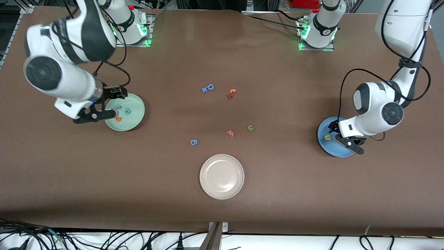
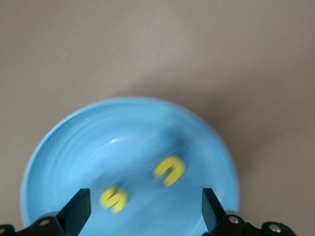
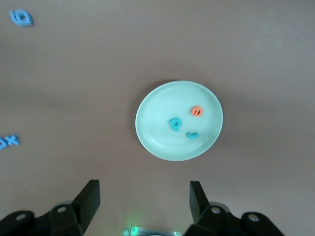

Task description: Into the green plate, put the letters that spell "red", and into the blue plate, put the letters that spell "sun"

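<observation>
Matte brown desk, smooth and flat. Green plate: round, shallow, pale mint, glossy, at the right arm's end of the desk. It holds three small foam letters: teal "r", teal-blue "d", orange "e". Right wrist view shows the same three in the plate, apart from one another. Right gripper hangs over the rim of the green plate on the side toward the right arm's end of the desk, jaws spread wide, nothing between them.

Blue plate: round, shallow, bright sky-blue, shiny, at the left arm's end of the desk. Yellow "n" and yellow "s" lie on its floor, just apart. Left gripper sits directly over the blue plate, jaws fully apart, holding nothing; both yellow letters lie below it, between the two fingers as the left wrist view shows them.

Olive-green "u" lies on the bare desk near the middle, well apart from both plates and both grippers.

Other foam letters on the desk: pink "w" just beside the "u", blue "g", blue "D" touching a small blue "x", orange "t" beside a dark red letter I cannot read. Cream-white plate: round, plain, nearest the front camera.
</observation>
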You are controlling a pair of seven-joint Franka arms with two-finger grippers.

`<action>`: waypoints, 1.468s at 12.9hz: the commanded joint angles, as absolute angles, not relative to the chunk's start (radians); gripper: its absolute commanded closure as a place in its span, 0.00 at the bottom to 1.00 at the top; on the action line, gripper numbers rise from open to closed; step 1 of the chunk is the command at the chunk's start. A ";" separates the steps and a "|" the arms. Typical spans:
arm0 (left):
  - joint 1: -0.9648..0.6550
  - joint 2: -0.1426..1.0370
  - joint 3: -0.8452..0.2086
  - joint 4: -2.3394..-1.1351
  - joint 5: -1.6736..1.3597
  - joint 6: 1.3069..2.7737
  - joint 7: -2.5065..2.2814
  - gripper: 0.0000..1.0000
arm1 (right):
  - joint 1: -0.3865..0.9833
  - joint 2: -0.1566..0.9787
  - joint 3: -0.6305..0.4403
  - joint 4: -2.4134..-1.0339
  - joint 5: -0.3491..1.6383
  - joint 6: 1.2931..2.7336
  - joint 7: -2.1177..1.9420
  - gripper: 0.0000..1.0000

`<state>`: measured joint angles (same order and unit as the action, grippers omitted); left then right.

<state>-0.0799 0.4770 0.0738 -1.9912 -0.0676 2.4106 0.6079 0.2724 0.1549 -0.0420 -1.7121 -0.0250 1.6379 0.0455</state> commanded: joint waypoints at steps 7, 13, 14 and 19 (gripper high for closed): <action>-0.455 0.492 0.064 -1.936 -0.095 2.404 -0.245 0.00 | 0.097 -0.029 -0.072 -1.764 0.051 1.658 0.017 0.00; -0.569 0.554 0.064 -1.858 -0.048 2.416 -0.100 0.00 | 0.080 -0.018 -0.112 -1.743 0.105 1.653 -0.037 0.00; -0.583 0.569 0.064 -1.844 -0.040 2.416 0.010 0.00 | 0.071 -0.035 -0.110 -1.726 0.098 1.661 -0.031 0.00; -0.591 0.609 0.064 -1.836 -0.049 2.444 0.372 0.01 | 0.022 -0.018 -0.040 -1.632 -0.025 1.571 -0.040 0.00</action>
<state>-0.5846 0.5905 0.0527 -1.8618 -0.0560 2.4415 0.2670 0.0749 -0.0284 -0.1005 -1.6601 0.0014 1.6101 -0.0229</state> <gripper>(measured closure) 0.000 0.000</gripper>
